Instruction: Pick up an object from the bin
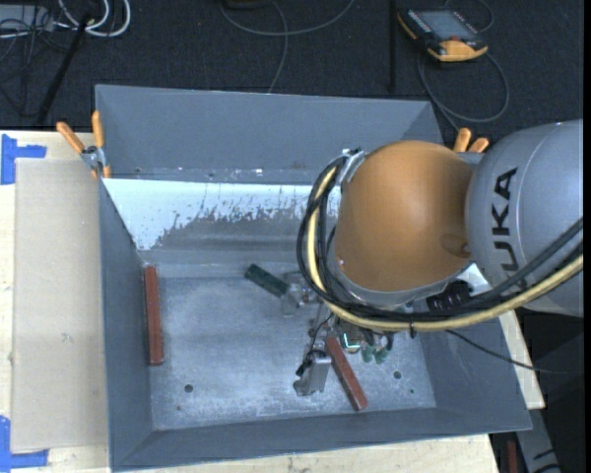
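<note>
My gripper (311,374) hangs low over the bin floor at the front right, under the orange dome. A short red-brown stick (347,377) lies slanted right beside it, touching or nearly touching its right side. A small green piece (375,354) sits just right of the stick's upper end. A dark green, elongated object (267,281) lies on the floor up and to the left of the gripper, near the back slope.
A longer red-brown bar (154,315) lies along the foot of the left wall, far from the gripper. The arm and its dome cover the right part of the bin. Bare floor stretches between the left bar and the gripper.
</note>
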